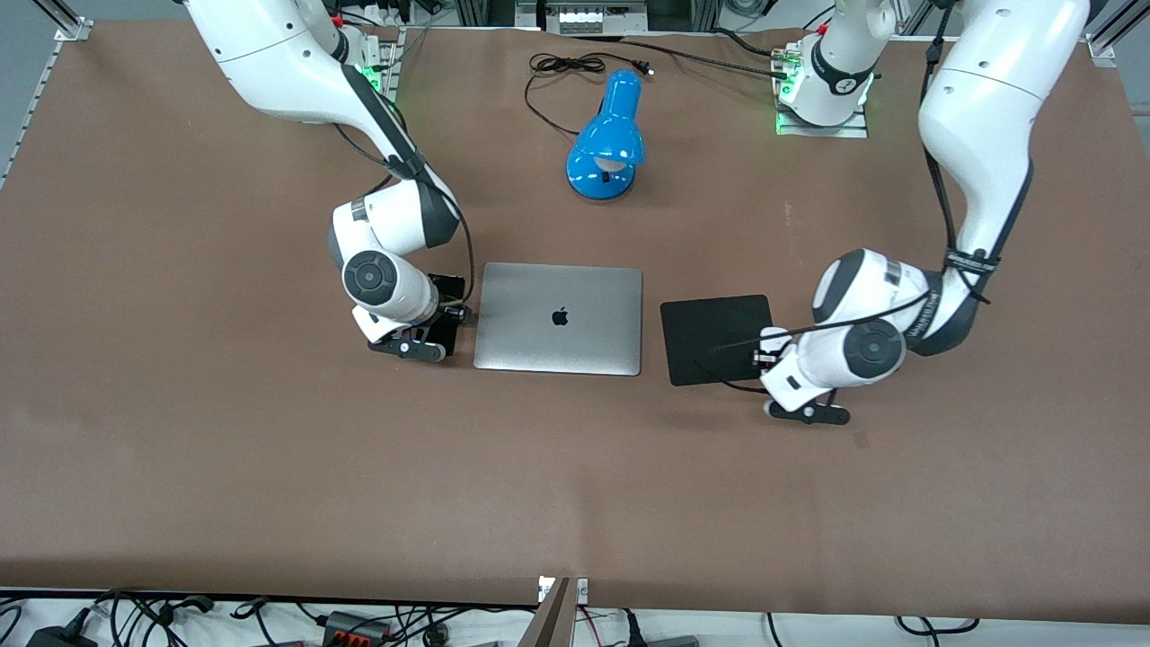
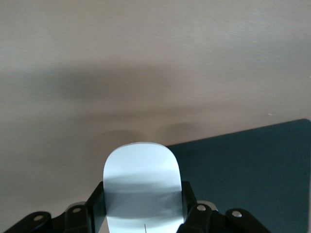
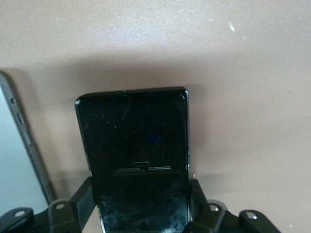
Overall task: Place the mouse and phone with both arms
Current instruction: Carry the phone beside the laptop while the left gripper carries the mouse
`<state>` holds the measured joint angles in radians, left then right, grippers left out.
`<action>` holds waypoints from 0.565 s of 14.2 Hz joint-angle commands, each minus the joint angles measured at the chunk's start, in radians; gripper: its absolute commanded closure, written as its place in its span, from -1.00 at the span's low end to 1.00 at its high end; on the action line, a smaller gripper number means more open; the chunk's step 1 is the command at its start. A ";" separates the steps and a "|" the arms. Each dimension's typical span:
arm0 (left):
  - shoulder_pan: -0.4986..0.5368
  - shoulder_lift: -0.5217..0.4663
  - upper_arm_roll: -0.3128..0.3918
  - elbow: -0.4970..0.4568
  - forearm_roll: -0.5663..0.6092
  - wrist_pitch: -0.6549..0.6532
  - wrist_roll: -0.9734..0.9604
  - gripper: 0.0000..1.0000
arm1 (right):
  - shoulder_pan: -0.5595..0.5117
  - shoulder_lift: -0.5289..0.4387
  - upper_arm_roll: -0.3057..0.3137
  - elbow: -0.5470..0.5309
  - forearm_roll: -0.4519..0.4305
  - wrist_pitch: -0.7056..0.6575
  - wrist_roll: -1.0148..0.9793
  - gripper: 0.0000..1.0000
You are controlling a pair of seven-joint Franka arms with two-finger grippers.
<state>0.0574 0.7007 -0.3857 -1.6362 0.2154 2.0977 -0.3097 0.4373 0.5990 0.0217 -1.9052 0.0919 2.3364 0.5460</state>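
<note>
My left gripper (image 2: 142, 208) is shut on the white oval mouse (image 2: 141, 179), its black fingers (image 2: 188, 201) pressed against both sides. It holds the mouse low over the corner of the black square pad (image 2: 252, 165) nearest the front camera. In the front view the left gripper (image 1: 774, 358) hides part of the mouse. My right gripper (image 3: 141, 204) is shut on the black glossy phone (image 3: 133, 141) and holds it low over the table beside the laptop's edge (image 3: 22, 145). In the front view the right gripper (image 1: 429, 328) and the phone (image 1: 452, 289) are at the laptop's side toward the right arm's end.
A closed silver laptop (image 1: 559, 316) lies mid-table, with the black pad (image 1: 710, 332) beside it toward the left arm's end. A blue desk lamp (image 1: 609, 139) with a black cord (image 1: 566, 65) lies farther from the front camera than the laptop.
</note>
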 commanded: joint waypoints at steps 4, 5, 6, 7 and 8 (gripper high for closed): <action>-0.037 0.026 -0.002 0.001 0.005 0.034 -0.049 0.08 | 0.009 0.010 -0.006 0.014 0.011 -0.005 -0.018 0.48; -0.048 0.026 -0.004 0.001 0.005 0.038 -0.060 0.08 | 0.011 0.011 -0.006 0.014 0.012 -0.005 -0.003 -0.45; -0.057 0.032 -0.002 0.003 0.005 0.038 -0.072 0.08 | 0.011 0.008 -0.008 0.014 0.014 -0.009 0.002 -0.99; -0.059 0.039 -0.002 0.003 0.007 0.039 -0.083 0.08 | 0.008 -0.004 -0.008 0.017 0.014 -0.014 0.000 -1.00; -0.065 0.040 -0.002 0.001 0.007 0.059 -0.085 0.08 | 0.009 -0.027 -0.009 0.017 0.014 -0.026 -0.001 -1.00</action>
<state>0.0028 0.7335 -0.3859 -1.6387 0.2154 2.1324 -0.3698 0.4391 0.5996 0.0202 -1.9021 0.0919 2.3360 0.5435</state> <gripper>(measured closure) 0.366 0.044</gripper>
